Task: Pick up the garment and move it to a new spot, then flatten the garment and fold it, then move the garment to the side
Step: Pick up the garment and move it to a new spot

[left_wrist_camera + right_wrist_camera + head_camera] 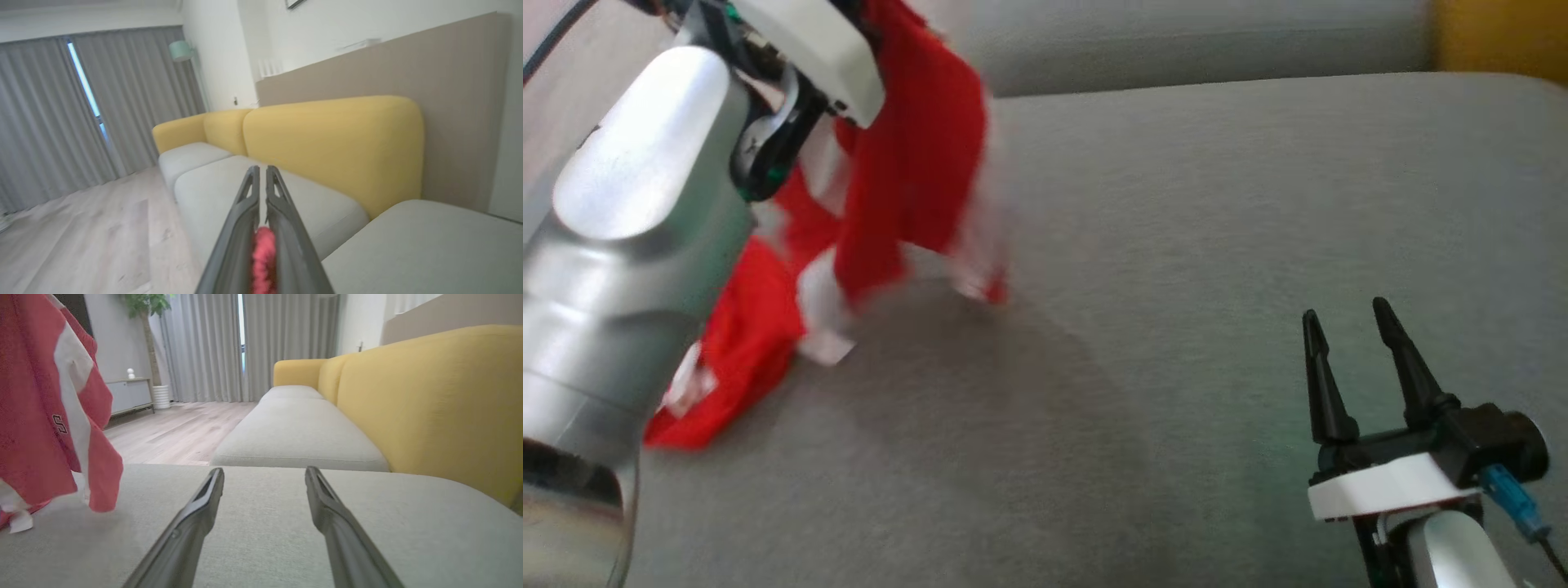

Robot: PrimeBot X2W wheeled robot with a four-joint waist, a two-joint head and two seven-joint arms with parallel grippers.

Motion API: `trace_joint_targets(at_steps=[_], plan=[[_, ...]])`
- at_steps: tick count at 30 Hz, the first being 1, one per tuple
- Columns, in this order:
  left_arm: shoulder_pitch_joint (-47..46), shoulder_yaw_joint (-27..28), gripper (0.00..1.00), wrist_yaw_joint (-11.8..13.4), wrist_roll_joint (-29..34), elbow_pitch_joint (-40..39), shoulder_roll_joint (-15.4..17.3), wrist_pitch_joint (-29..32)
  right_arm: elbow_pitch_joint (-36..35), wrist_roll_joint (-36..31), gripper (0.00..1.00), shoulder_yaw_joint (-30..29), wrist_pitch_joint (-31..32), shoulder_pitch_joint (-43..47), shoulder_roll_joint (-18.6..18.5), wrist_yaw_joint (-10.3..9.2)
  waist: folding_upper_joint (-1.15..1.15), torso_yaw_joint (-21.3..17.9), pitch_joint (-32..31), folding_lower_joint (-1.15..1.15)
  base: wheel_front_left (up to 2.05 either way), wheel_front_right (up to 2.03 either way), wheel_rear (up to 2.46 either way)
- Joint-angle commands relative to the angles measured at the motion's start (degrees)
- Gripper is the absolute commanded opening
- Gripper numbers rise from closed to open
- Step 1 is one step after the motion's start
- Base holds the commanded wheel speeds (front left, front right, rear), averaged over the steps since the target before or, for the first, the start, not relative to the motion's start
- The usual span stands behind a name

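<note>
The garment (907, 163) is a red and white shirt. It hangs blurred from my raised left arm at the upper left of the head view, and its lower end (735, 359) still trails on the grey seat cushion (1176, 327). In the left wrist view my left gripper (262, 169) is shut, with a bunch of red cloth (263, 257) pinched low between its fingers. My right gripper (1346, 314) rests low over the cushion at the lower right, open and holding nothing. In the right wrist view the garment (41, 416) hangs at the far left, well apart from my right gripper (264, 473).
Yellow backrests (429, 400) run along the right side of the sofa, with further grey seat cushions (298, 433) beyond. Wooden floor (171, 433), grey curtains (212, 347), a low cabinet (126, 394) and a potted plant (153, 343) lie past the cushion's far edge.
</note>
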Motion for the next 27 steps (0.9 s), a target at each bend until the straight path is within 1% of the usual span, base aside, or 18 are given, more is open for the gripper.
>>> trace_joint_targets(at_steps=[1, 3, 4, 7, 11, 13, 15, 19, 24, 25, 26, 27], plan=[[-5.32, 1.65, 0.00, 0.10, -0.91, -2.53, 0.93, -0.45, -1.74, 1.07, 1.00, 1.95, -0.61, -0.67, -0.09, -0.04, 0.00, -8.98, -5.18, 0.02, 0.00, 0.00, 0.00], [-5.72, 1.69, 0.00, 0.11, -1.57, -3.04, -0.78, -1.36, -1.84, 1.89, 1.00, 2.56, -0.61, -0.36, -0.09, -0.04, 0.00, -11.33, -5.46, 0.02, 0.00, 0.00, 0.00], [-5.72, 1.69, 0.00, 0.11, -1.57, -3.04, -0.78, -1.36, -1.84, 1.89, 1.00, 2.56, -0.61, -0.36, -0.09, -0.04, 0.00, -11.33, -5.46, 0.02, 0.00, 0.00, 0.00], [-6.29, 1.80, 0.00, 0.32, -2.28, -2.63, -4.05, -3.22, -1.91, 2.75, 1.00, 3.51, -0.61, -0.09, -0.08, -0.04, 0.00, -14.43, -5.21, 0.02, 0.00, 0.00, 0.00], [-6.83, 0.44, 0.00, 0.73, -1.65, -0.66, -8.81, -5.76, -2.47, 4.00, 1.00, 3.85, -0.61, -0.76, -0.08, -0.04, 0.00, -17.22, -2.60, 0.02, 0.00, 0.00, 0.00], [-5.77, -0.98, 0.00, 0.91, -1.05, 0.89, -11.08, -6.96, -2.74, 4.69, 1.00, 4.10, -0.61, -1.37, -0.08, -0.04, 0.00, -18.06, -0.79, 0.02, 0.00, 0.00, 0.00], [-3.40, -2.66, 0.00, 1.27, -0.41, 2.84, -12.60, -8.15, -2.95, 5.37, 1.00, 4.41, -0.61, -2.10, -0.08, -0.04, 0.00, -18.71, 1.13, 0.02, 0.00, 0.00, 0.00], [5.17, -4.78, 0.00, 2.45, -0.95, 7.72, -14.10, -11.39, -3.16, 6.69, 1.00, 4.76, -0.61, -3.64, -0.08, -0.04, 0.00, -19.52, 4.55, 0.02, 0.00, 0.00, 0.00], [16.47, -5.88, 0.00, 4.38, -0.75, 14.38, -13.50, -16.07, -3.07, 7.45, 1.00, 4.56, -0.61, -4.63, -0.08, -0.04, 0.00, -19.08, 7.01, 0.02, 0.00, 0.00, 0.00], [18.24, -5.87, 0.14, 4.62, -0.53, 15.18, -13.40, -16.63, -2.95, 7.40, 1.00, 4.34, -0.61, -4.62, -0.08, -0.04, 0.00, -18.61, 7.08, 0.02, 0.00, 0.00, 0.00], [19.82, -5.61, 0.25, 4.77, -0.49, 15.76, -13.41, -17.01, -2.82, 7.28, 1.00, 4.10, -0.61, -4.52, -0.07, -0.04, 0.00, -18.03, 7.00, 0.02, 0.00, 0.00, 0.00], [21.18, -5.25, 0.43, 5.08, -0.28, 16.04, -13.47, -17.27, -2.69, 7.11, 1.00, 3.84, -0.61, -4.35, -0.07, -0.04, 0.00, -17.37, 6.75, 0.02, 0.00, 0.00, 0.00]])
